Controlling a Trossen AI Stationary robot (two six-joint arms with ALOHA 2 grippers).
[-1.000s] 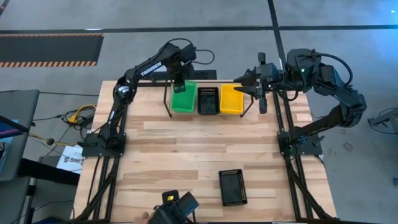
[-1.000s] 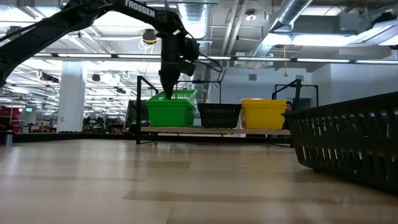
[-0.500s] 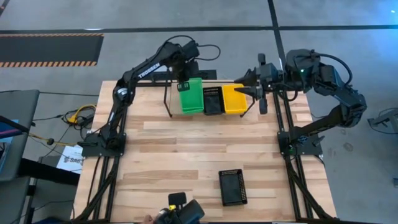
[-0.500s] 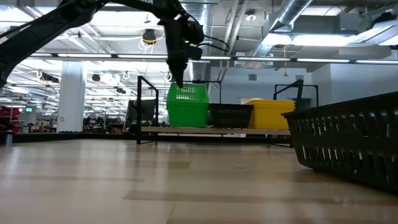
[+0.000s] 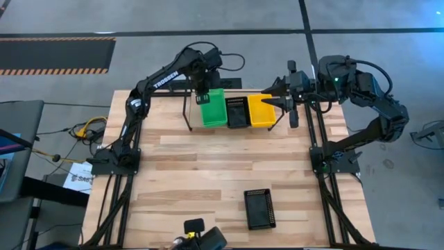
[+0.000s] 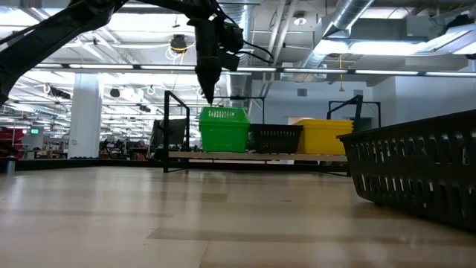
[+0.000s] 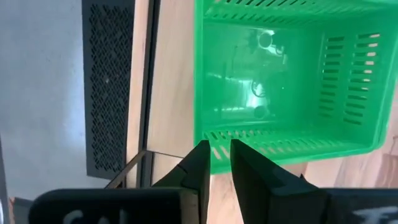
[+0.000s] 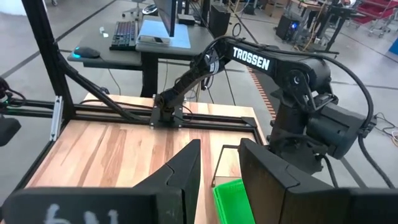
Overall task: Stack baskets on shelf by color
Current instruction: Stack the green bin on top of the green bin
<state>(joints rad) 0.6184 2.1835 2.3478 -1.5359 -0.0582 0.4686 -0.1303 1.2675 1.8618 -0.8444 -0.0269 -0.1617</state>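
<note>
Across the wooden table (image 5: pixel 229 160), we see our left gripper (image 6: pixel 209 95), fingers narrow and empty, lifted just above the green basket (image 5: pixel 213 107) it slid against the shelf's (image 6: pixel 253 155) black basket (image 5: pixel 236 112), closing that gap.

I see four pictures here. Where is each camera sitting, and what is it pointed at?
High view: above the table, looking down; both arms, left gripper over the green basket.
Low view: at tabletop height, facing the shelf; left arm only.
Left wrist view: on the left arm, looking into the green basket past its fingers.
Right wrist view: across the table at the left arm.
All four show the green basket.
</note>
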